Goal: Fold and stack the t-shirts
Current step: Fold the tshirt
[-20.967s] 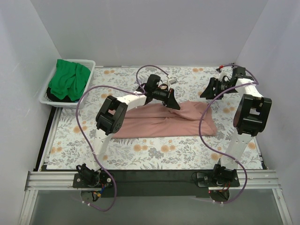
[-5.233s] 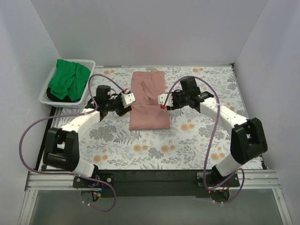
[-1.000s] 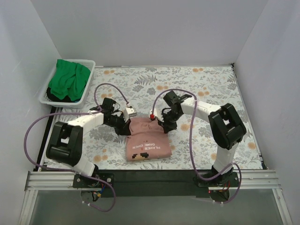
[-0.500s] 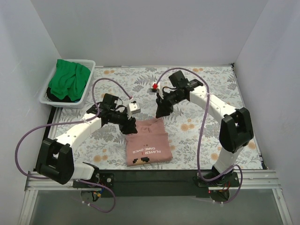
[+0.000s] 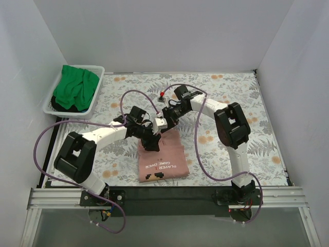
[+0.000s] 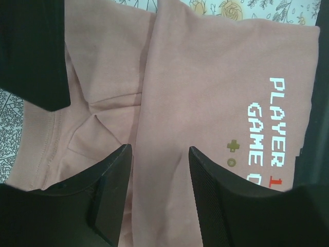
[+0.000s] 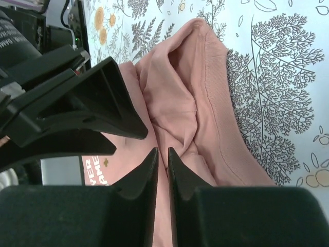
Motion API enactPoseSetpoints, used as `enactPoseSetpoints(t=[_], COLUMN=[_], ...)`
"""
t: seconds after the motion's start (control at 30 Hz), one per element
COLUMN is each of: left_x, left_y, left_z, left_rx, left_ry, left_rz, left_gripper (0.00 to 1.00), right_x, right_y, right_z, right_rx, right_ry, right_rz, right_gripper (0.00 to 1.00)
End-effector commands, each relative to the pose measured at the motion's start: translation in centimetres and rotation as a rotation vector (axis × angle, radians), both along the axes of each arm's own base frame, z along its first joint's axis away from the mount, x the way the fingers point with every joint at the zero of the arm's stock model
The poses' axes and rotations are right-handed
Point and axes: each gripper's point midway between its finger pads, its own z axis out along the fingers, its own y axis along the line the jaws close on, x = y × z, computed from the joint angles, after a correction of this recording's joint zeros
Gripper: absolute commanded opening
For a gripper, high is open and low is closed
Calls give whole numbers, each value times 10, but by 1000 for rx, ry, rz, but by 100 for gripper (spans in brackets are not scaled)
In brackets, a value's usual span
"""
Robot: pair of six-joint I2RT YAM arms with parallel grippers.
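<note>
One folded pink t-shirt (image 5: pixel 162 157), long axis near-to-far, lettered end nearest.

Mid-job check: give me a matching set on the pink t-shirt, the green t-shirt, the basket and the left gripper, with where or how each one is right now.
Things
1. pink t-shirt
2. green t-shirt
3. basket
4. left gripper

Place or state
A. white, in the far left corner
B. open, fingers apart just over pink fabric
C. folded, printed side up, lying on the floral cloth
D. bunched up inside the basket

Pairs: 1-C, 2-D, 3-A, 4-B
</note>
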Motion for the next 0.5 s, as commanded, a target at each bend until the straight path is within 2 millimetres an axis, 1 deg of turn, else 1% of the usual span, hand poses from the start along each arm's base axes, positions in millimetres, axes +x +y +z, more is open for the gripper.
enactPoseSetpoints(t=[0.0, 0.17, 0.27, 0.3, 0.37, 0.4, 0.47], left_x=[6, 4, 8, 8, 9, 9, 7], left_y=[-5, -8, -10, -10, -11, -12, -14], left_z=[-1, -8, -8, -11, -11, -11, -13], left_rx=[0, 4, -4, -1, -3, -8, -7], left_ry=[-39, -40, -52, -52, -60, -60, -54], left_rz=[1, 8, 17, 16, 16, 14, 6], left_gripper=[48, 49, 50, 50, 50, 50, 50], right_x=[1, -8, -13, -16, -20, -23, -24], right_y=[14, 13, 13, 10, 9, 7, 6], right_z=[10, -8, -21, -31, -39, -47, -52], right_rx=[60, 38, 15, -1, -16, -27, -37], right_ry=[70, 118, 138, 160, 180, 198, 202], right_rz=[-13, -13, -12, -14, -15, -15, -18], right_gripper=[18, 16, 16, 15, 15, 14, 13])
